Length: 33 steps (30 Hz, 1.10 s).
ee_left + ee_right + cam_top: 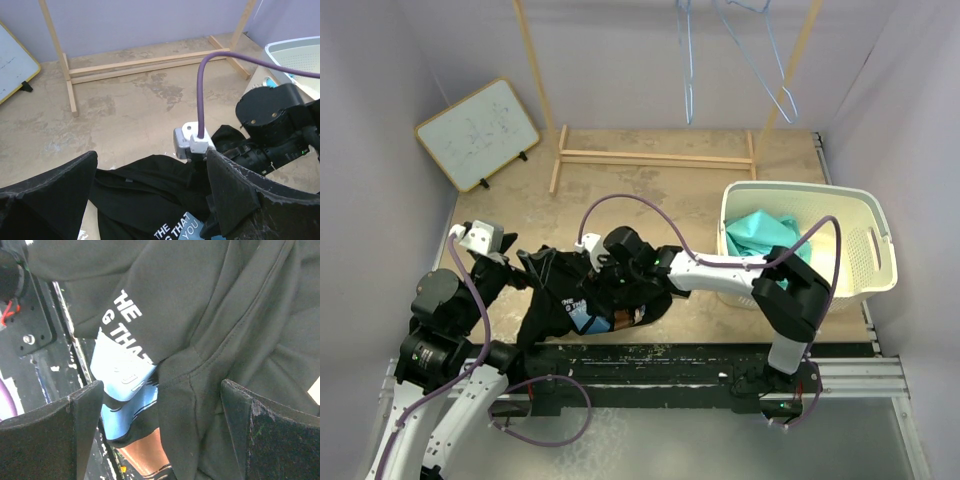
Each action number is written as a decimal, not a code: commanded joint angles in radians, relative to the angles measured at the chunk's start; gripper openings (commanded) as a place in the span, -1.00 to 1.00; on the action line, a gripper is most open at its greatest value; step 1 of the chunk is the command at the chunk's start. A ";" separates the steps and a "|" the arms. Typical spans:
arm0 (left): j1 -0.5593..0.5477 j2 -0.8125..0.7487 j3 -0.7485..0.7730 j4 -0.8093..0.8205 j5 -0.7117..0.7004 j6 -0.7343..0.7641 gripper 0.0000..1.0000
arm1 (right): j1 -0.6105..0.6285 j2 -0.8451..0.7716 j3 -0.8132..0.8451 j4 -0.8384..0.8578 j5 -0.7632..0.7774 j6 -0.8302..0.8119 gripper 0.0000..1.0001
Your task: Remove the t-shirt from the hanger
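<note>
The black t-shirt [552, 300] with a light blue print lies crumpled on the table's near left. It fills only the bottom of the left wrist view [140, 195] but most of the right wrist view [225, 315]. My left gripper [525, 265] is open above the shirt's left end, with no fabric between its wide-apart fingers [150, 200]. My right gripper [612, 298] is open just above the shirt's middle, and a fold lies between its fingers [160, 435]. Two blue wire hangers [772, 62] hang bare on the rack at the back. No hanger shows in the shirt.
A white basket [880, 240] holding a teal cloth [760, 232] stands at the right. A wooden rack base [655, 157] crosses the back, and a whiteboard [478, 133] leans at the back left. The black mounting rail [670, 360] runs along the near edge.
</note>
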 commanded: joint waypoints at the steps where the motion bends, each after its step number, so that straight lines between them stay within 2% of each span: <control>1: -0.001 0.009 0.005 0.019 -0.014 -0.005 0.86 | 0.029 0.017 -0.018 0.057 0.001 -0.001 1.00; 12: 0.000 0.008 0.006 0.017 -0.022 -0.006 0.86 | 0.132 0.121 0.027 0.027 0.128 0.025 1.00; 14: 0.000 0.007 0.006 0.017 -0.023 -0.006 0.85 | 0.133 0.150 0.045 0.015 0.173 0.045 0.85; 15: 0.000 0.007 0.004 0.017 -0.023 -0.006 0.85 | 0.133 0.157 0.051 0.005 0.188 0.053 0.64; 16: -0.001 0.007 0.005 0.017 -0.023 -0.006 0.85 | 0.133 0.159 0.053 0.003 0.211 0.079 0.24; 17: 0.000 0.007 0.005 0.016 -0.023 -0.006 0.86 | 0.131 0.153 0.056 -0.002 0.262 0.114 -0.51; 18: -0.001 0.006 0.006 0.016 -0.022 -0.006 0.85 | 0.127 0.139 0.061 -0.015 0.315 0.130 -0.98; 22: 0.000 0.005 0.005 0.015 -0.024 -0.008 0.86 | 0.112 -0.049 0.041 -0.030 0.484 0.146 -1.00; 25: 0.000 0.006 0.006 0.014 -0.025 -0.007 0.86 | 0.034 -0.243 0.053 -0.091 0.547 0.163 -1.00; 30: 0.000 0.009 0.009 0.011 -0.019 -0.009 0.86 | -0.303 -0.562 0.113 -0.253 0.480 0.214 -1.00; 33: 0.000 0.008 0.007 0.013 -0.012 -0.009 0.86 | -0.435 -0.661 0.227 -0.408 0.552 0.187 -1.00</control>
